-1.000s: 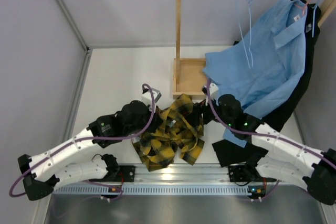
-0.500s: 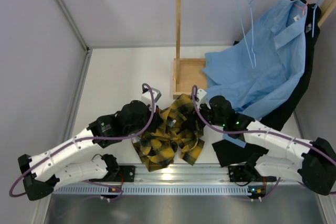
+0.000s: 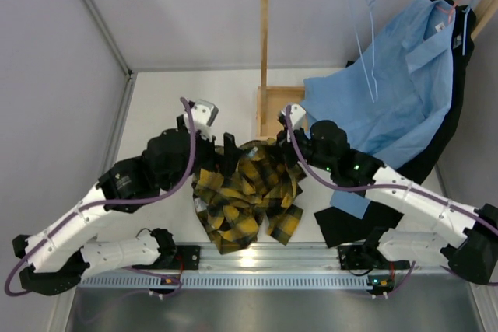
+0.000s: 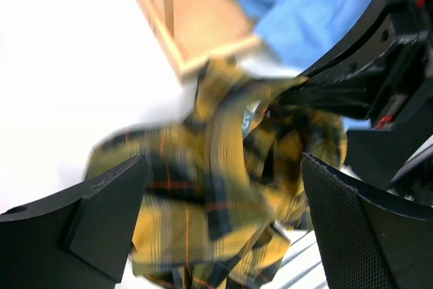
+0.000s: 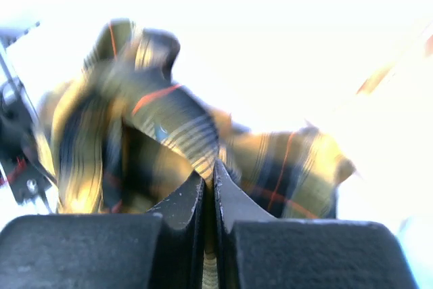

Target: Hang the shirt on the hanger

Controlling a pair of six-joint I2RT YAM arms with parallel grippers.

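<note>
1. The plaid shirt [image 3: 247, 196] lies crumpled in a heap on the white bench [image 3: 175, 106], lower centre of the overhead view, between the two arms. Its near edge reaches the metal strip at the bottom of the frame.
2. The left claw [image 3: 231, 152] hangs over the upper left part of the heap. In the left wrist view it [image 4: 223, 160] is spread wide, with the yellow and black cloth [image 4: 189, 208] beneath the gap. That view is blurred, so I cannot tell whether either finger touches the cloth.
3. The right claw [image 3: 292, 153] sits at the upper right edge of the heap. In its own wrist view it [image 5: 210, 170] is pressed together and pinches a fold of the plaid cloth [image 5: 169, 120], which bunches up just beyond the tips. This view is also blurred.
4. The pale blue hanger [image 3: 366, 33] hangs by its hook from the top rail of the wooden rack [image 3: 264, 52], upper right of the frame, well apart from the plaid shirt.
5. A light blue shirt [image 3: 389, 103] hangs from the right end of the same rail and drapes down to the rack's base tray. A black garment [image 3: 440, 153] shows behind and below it.
</note>
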